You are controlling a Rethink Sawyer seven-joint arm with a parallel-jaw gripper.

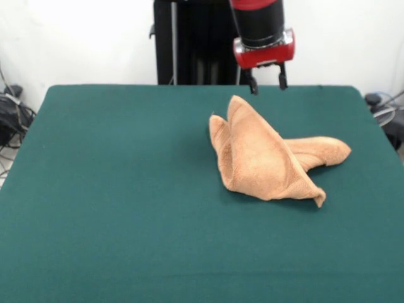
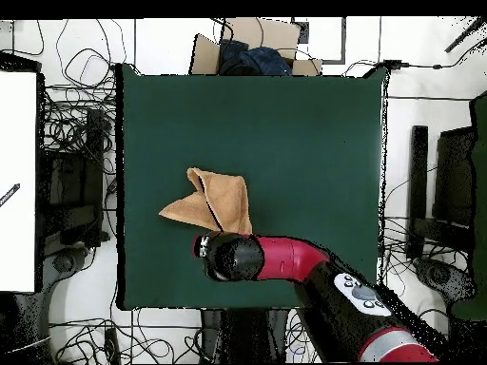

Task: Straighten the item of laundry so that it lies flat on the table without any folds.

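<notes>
The light orange-tan towel (image 1: 265, 158) lies crumpled on the dark green table (image 1: 126, 189), right of centre. It is folded over itself into a raised wedge, with one corner trailing to the right. My gripper (image 1: 267, 82) hangs just above and behind the towel's far peak; its two black fingers are apart and hold nothing. In the overhead view the towel (image 2: 214, 204) lies left of centre on the table (image 2: 304, 143). There the red and black arm (image 2: 285, 259) ends right at the towel's near edge and hides the gripper under its wrist.
The black pedestal (image 1: 189, 44) stands behind the table's far edge. In the overhead view a cardboard box (image 2: 252, 52) sits past the table's top edge. Tangled cables (image 2: 81, 171) and a white panel (image 2: 19, 181) lie along the left side.
</notes>
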